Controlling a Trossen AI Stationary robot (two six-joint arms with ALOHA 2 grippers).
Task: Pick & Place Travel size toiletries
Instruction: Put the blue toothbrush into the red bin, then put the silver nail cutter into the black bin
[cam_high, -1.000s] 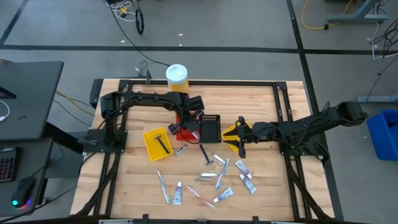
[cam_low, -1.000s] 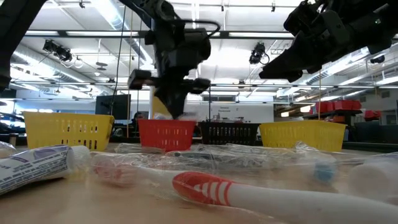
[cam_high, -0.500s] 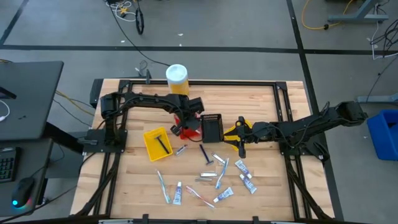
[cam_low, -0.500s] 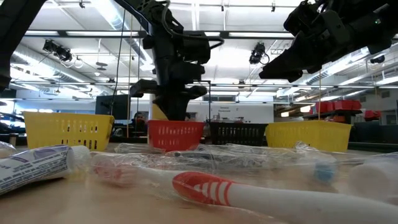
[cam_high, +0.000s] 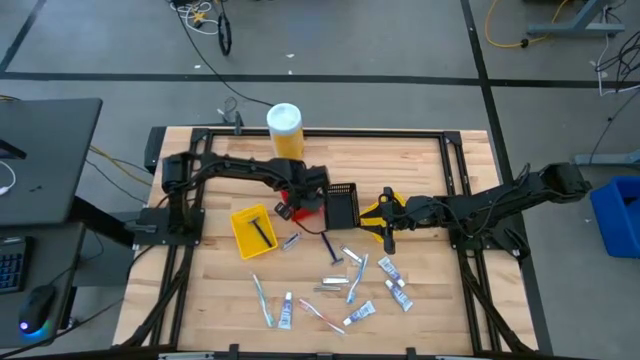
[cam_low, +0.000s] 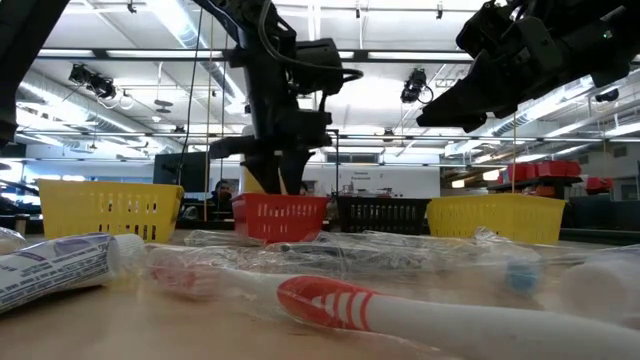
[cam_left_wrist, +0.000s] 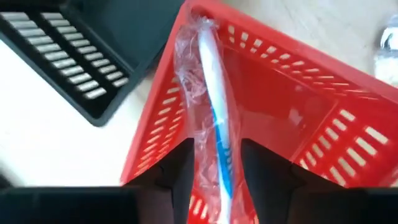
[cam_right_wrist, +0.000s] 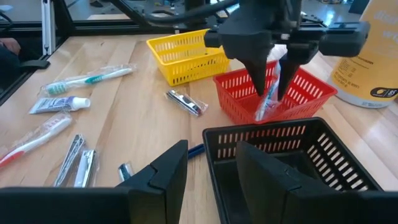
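1. My left gripper (cam_right_wrist: 268, 87) hangs over the red bin (cam_high: 304, 206), fingers opening to release a wrapped toothbrush (cam_left_wrist: 214, 118) with a blue-and-white handle. The brush runs from between the fingers down into the bin, its far end at the bin's corner beside the black bin (cam_high: 340, 206).
2. The remaining toiletries lie loose on the table (cam_high: 420, 160) toward 5 and 6 o'clock from that gripper: a small tube (cam_high: 285, 312), a red toothbrush (cam_high: 322, 316), a blue toothbrush (cam_high: 355, 280) and more tubes near (cam_high: 398, 290). A black razor (cam_high: 261, 231) sits in the yellow bin (cam_high: 252, 230) at 8 o'clock from the red bin.
3. From above, the left wrist covers most of the red bin, so I cannot see the brush there. In the low view the foreground wrappers and a red-handled brush (cam_low: 400, 310) blur together, and I cannot sort them. The wrist camera cuts the brush off at its near end.
4. The left arm (cam_high: 235, 165) reaches from the table's left edge toward 3 o'clock, bending down at the wrist so the fingers point almost straight down.
5. My right gripper (cam_high: 388, 237) waits over a second yellow bin (cam_high: 374, 222), at 3 o'clock from the black bin, fingers apart and holding nothing. Its arm stretches in from the right edge.
6. A yellow canister (cam_high: 284, 128) with a white lid stands at 12 o'clock from the red bin.
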